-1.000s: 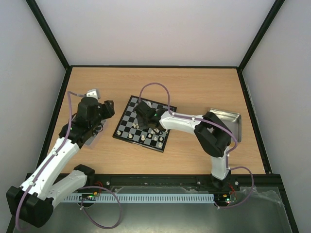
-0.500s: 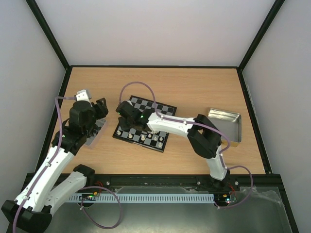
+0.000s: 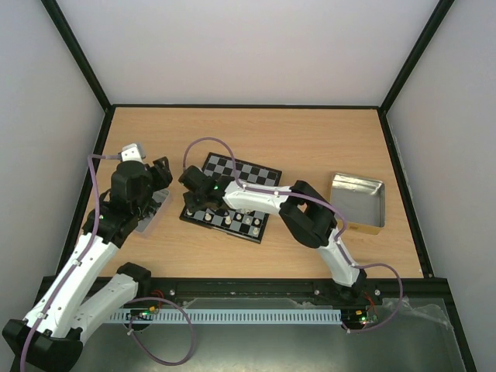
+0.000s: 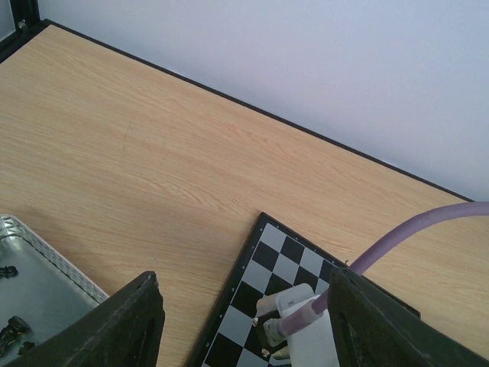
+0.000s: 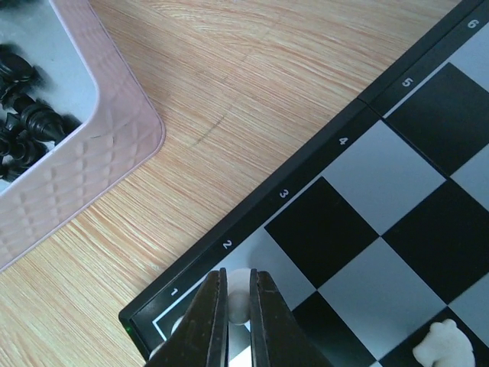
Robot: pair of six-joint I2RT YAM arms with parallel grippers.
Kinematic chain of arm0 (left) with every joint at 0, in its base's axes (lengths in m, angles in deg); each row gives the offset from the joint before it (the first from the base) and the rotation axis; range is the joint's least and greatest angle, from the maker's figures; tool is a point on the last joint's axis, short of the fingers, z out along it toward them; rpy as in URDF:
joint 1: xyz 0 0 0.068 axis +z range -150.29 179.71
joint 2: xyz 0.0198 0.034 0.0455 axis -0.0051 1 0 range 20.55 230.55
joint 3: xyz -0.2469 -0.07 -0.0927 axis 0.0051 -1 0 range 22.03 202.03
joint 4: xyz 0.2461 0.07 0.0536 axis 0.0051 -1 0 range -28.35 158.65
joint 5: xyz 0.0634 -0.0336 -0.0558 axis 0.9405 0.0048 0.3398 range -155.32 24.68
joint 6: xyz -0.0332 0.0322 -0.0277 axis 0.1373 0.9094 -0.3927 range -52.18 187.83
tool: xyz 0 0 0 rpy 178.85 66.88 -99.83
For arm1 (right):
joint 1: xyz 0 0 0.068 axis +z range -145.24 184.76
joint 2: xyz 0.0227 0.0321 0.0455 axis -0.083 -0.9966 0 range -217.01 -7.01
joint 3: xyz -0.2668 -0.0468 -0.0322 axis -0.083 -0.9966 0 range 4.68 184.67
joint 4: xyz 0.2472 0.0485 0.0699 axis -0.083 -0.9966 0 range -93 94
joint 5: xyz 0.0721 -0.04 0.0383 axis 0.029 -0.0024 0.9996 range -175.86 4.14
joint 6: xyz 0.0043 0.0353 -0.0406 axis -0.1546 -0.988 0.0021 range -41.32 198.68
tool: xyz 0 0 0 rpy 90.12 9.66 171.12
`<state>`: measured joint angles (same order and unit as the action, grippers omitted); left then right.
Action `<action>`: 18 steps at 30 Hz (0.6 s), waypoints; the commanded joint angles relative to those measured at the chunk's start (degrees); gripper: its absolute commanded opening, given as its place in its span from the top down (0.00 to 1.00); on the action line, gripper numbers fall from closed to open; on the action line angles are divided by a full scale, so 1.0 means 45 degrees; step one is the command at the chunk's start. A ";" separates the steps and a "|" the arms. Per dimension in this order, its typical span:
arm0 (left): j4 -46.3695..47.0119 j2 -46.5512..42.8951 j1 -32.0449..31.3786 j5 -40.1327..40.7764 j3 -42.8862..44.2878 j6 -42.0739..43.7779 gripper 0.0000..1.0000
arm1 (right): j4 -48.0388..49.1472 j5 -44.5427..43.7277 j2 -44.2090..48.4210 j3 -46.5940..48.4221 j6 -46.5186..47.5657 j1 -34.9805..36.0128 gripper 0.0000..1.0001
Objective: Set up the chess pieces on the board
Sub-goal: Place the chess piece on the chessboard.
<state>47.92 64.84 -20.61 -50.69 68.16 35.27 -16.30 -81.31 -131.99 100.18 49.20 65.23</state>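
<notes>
The board [image 3: 249, 172] lies mid-table, with several cream-white chess pieces [image 3: 242, 223] along its near rows. My right gripper [image 3: 193, 183] is at the board's left corner. In the right wrist view it [image 5: 238, 304] is shut on a cream piece [image 5: 239, 284] over the light edge square by the rim numeral 2 of the board [image 5: 359, 191]. A cream knight [image 5: 443, 344] stands nearby. My left gripper [image 3: 159, 173] hovers left of the board, open and empty. In its own view [image 4: 244, 336] the jaws stand wide apart above the board's corner [image 4: 271, 241].
A pale pink tray [image 3: 152, 215] lies under my left arm and holds black pieces [image 5: 19, 95]; its rim [image 5: 92, 153] sits close to the board's corner. A silver tray [image 3: 378, 195] lies at the right. Black-framed walls enclose the table.
My right gripper has moved left across the board to its left corner, carrying the cream piece. My left arm drew back to the left, then held still.
</notes>
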 commanded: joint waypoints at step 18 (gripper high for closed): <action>0.0025 0.0138 0.0055 0.0127 0.0291 0.0040 0.38 | -0.0799 -0.0029 0.0361 0.0688 0.0302 0.0092 0.77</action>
<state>47.68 65.34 -20.61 -50.69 68.16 35.29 -18.02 -80.91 -133.46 101.71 49.97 65.23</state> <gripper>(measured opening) 0.611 0.218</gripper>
